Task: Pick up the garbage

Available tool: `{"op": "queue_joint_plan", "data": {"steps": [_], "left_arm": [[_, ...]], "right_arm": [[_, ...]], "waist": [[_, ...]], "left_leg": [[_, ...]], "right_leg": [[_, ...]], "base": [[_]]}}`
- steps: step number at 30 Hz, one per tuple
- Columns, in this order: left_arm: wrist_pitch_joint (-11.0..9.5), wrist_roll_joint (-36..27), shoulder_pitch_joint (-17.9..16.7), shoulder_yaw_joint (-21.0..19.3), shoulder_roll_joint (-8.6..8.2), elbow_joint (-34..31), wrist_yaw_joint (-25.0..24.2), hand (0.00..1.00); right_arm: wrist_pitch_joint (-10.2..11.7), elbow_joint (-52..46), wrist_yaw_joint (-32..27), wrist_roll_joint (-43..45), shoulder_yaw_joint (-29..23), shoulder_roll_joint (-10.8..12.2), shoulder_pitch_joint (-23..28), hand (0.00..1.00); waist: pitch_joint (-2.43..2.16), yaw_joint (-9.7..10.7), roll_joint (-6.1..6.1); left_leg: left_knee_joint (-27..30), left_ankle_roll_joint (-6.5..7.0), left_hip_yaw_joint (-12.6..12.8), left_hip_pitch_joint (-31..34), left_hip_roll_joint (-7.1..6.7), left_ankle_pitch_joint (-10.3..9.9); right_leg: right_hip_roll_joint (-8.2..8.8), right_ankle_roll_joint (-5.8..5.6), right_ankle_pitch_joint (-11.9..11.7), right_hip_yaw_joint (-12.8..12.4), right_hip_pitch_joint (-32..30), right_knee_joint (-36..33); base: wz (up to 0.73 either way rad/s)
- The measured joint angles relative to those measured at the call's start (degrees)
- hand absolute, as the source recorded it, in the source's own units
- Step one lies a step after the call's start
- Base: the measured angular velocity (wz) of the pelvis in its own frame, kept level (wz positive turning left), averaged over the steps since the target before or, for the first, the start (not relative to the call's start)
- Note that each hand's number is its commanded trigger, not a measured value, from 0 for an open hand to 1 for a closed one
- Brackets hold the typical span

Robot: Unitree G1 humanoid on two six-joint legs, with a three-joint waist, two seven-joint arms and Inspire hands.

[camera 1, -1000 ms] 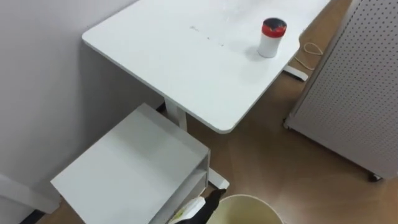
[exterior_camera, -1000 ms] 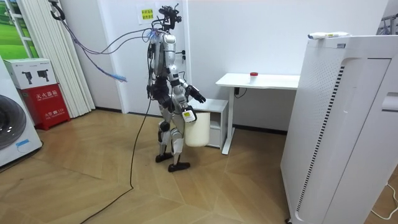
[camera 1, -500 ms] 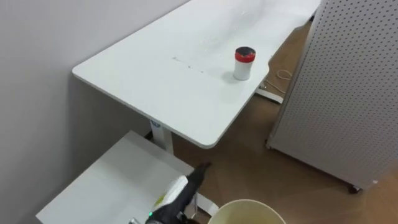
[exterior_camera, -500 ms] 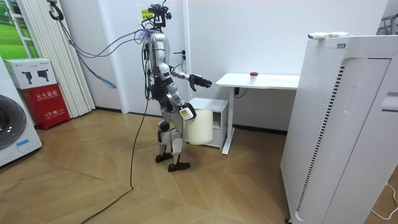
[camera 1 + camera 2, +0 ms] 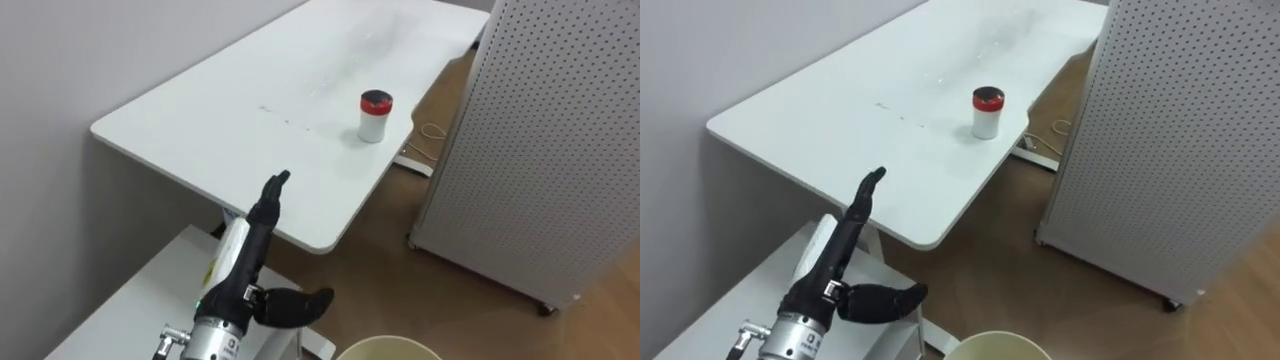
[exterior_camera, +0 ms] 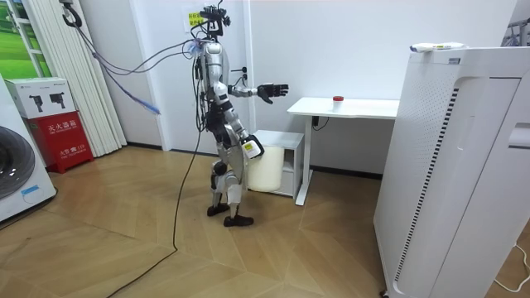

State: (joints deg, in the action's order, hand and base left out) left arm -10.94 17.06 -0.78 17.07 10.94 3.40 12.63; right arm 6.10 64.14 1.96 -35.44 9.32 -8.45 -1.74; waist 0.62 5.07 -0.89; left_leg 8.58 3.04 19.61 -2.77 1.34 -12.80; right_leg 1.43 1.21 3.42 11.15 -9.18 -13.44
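A small white canister with a red lid (image 5: 375,103) is seen upright on the far right part of the white desk (image 5: 200,120), close to its right edge and well apart from the left hand (image 5: 245,262). That hand is held out above the desk's near edge, fingers straight and thumb spread wide, with nothing in it. The right hand (image 6: 250,150) is made out low beside the cream bin (image 5: 385,346); it is closed and holds the bin. The canister is judged light, stiff and probably smooth, so a slip is possible. It is best taken round the white body, below the lid.
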Motion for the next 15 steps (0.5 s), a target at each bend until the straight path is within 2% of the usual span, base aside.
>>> {"op": "queue_joint_plan", "data": {"steps": [6,8,11,13,14,15], "left_arm": [[-0.07,-0.64,0.01,-3.10,-1.27,-1.24,3.37,0.00],[-0.10,-1.03,0.04,-3.25,-1.83,-1.25,4.47,0.00],[-0.10,-1.84,-0.04,-3.50,-2.13,-1.29,4.73,0.00],[-0.10,-1.86,-0.04,-3.65,-1.68,-1.48,4.78,0.00],[-0.10,-1.85,-0.03,-3.80,-1.69,-1.49,4.84,0.00],[-0.09,-1.78,-0.06,-3.94,-1.73,-1.48,5.19,0.00]], "right_arm": [[0.30,-1.10,0.19,0.51,-3.41,0.00,0.75,1.00],[0.60,-0.27,0.21,0.41,-3.79,0.00,0.86,1.00],[0.44,0.21,0.21,0.39,-3.83,0.01,1.26,1.00],[-0.02,0.21,0.23,0.37,-3.69,0.04,1.40,1.00],[-0.07,0.20,0.24,0.37,-3.66,0.06,1.40,1.00],[-0.28,0.21,0.24,0.45,-3.67,0.32,1.42,1.00]], "waist": [[0.07,1.00,0.21],[0.11,1.14,0.15],[0.42,0.84,-0.25],[0.61,0.59,-0.74],[0.60,0.57,-0.82],[0.67,0.60,-1.39]], "left_leg": [[0.10,-0.52,0.81,-0.52,0.73,-0.30],[0.35,-0.77,1.27,-0.93,0.98,-0.44],[2.52,-1.57,3.09,-1.03,1.67,-0.92],[8.07,-3.01,5.63,-0.03,3.46,-2.73],[10.54,-3.51,6.13,0.67,4.28,-3.44],[17.32,-3.72,6.25,2.59,5.73,-4.04]], "right_leg": [[-0.67,0.12,-0.01,-0.03,0.64,0.87],[-0.88,0.43,0.18,-0.01,0.98,0.90],[-0.97,1.24,0.73,0.35,1.25,0.41],[-1.19,2.47,2.24,1.64,0.78,-1.60],[-1.40,2.88,3.11,1.49,0.45,-2.39],[-1.75,3.15,5.11,0.52,0.05,-4.23]], "base": [[-0.05],[-0.11],[-0.24],[-0.37],[-0.35],[-0.42]]}}
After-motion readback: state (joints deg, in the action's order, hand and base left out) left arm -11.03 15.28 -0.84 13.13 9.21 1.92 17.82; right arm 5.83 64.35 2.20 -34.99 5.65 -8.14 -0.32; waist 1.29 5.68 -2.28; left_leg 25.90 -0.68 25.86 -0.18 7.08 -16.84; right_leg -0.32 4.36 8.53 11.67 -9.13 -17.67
